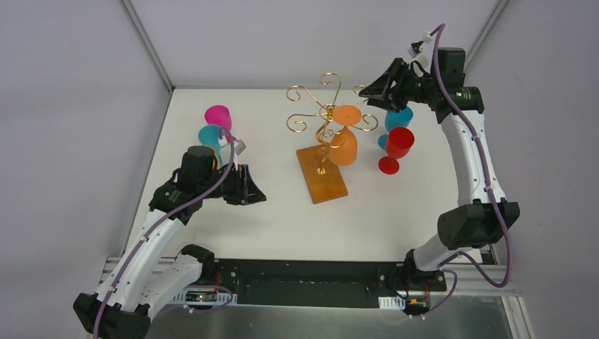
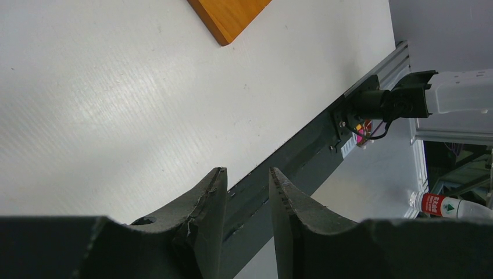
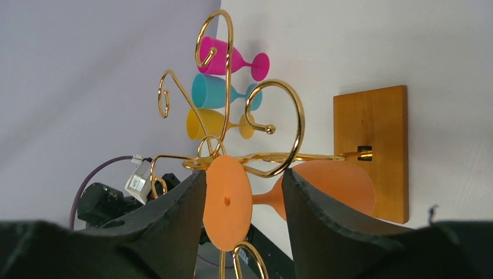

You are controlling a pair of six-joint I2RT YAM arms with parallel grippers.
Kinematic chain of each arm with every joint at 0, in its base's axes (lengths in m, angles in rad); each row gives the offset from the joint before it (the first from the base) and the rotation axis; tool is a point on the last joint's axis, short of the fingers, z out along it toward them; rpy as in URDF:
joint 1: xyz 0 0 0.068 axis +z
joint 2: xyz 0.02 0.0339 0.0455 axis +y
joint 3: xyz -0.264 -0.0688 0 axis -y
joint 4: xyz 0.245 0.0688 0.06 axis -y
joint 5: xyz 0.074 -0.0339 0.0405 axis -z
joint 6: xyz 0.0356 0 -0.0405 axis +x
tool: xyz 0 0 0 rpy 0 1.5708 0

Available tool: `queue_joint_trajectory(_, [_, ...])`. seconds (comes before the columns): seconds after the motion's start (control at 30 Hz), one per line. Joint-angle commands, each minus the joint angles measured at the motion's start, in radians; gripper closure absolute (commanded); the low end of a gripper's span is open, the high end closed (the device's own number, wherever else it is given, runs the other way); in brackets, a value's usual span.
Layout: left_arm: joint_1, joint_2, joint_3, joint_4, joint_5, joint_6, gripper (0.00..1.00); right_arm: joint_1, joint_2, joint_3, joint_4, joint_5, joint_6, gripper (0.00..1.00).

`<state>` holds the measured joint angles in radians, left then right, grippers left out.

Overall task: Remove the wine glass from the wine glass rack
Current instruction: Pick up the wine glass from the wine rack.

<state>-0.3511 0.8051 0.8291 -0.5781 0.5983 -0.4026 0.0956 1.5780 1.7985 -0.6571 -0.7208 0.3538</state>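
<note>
Orange wine glass [image 1: 344, 147] hangs upside down on the rack [image 1: 323, 180]. Its flat foot is caught in the gold scroll arms at the top, and its bowl hangs beside the twisted stem, above the wooden base. It is not yet off the rack.

The right claw [image 1: 367, 90] is up at the height of the rack's scroll arms, on the rack's far right side, pointing in at it. From the wrist camera, the right claw [image 3: 244, 175] has its fingers spread apart, released. The glass's foot [image 3: 227, 200] shows in the gap between them, hard against one finger's edge and clear of the other. Whether either finger actually touches the foot I cannot tell (the top view does not settle it).

The left claw [image 1: 248, 187] is well above the table [image 1: 282, 219], to the rack's left and well apart from it. Its own camera shows the left claw [image 2: 247, 174] with a narrow gap between its fingers, gripping nothing, with a corner of the rack's base [image 2: 229, 14] at the top of the view.

A pink glass [image 1: 217, 115] and a teal glass [image 1: 210, 134] stand to the rack's left. A yellow glass [image 3: 209, 123] is next to them, seen clearly only from the right wrist. Just to the rack's right stand a blue glass [image 1: 399, 119] and a red glass [image 1: 399, 141], close together.
</note>
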Motion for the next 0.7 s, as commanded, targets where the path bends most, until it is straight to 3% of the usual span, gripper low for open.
queue_joint_trajectory(0.0, [0.012,-0.014,-0.004,0.002,0.002,0.028,0.66,0.022,0.000,0.070,-0.082,-0.096,-0.038,0.47])
queue_joint_trajectory(0.37, [0.012,-0.023,-0.005,-0.004,-0.003,0.025,0.66,0.052,0.012,0.106,-0.192,-0.098,-0.097,0.49])
queue_joint_trajectory(0.67, [0.012,-0.031,-0.008,-0.005,-0.003,0.024,0.66,0.063,0.017,0.141,-0.250,0.016,-0.133,0.51])
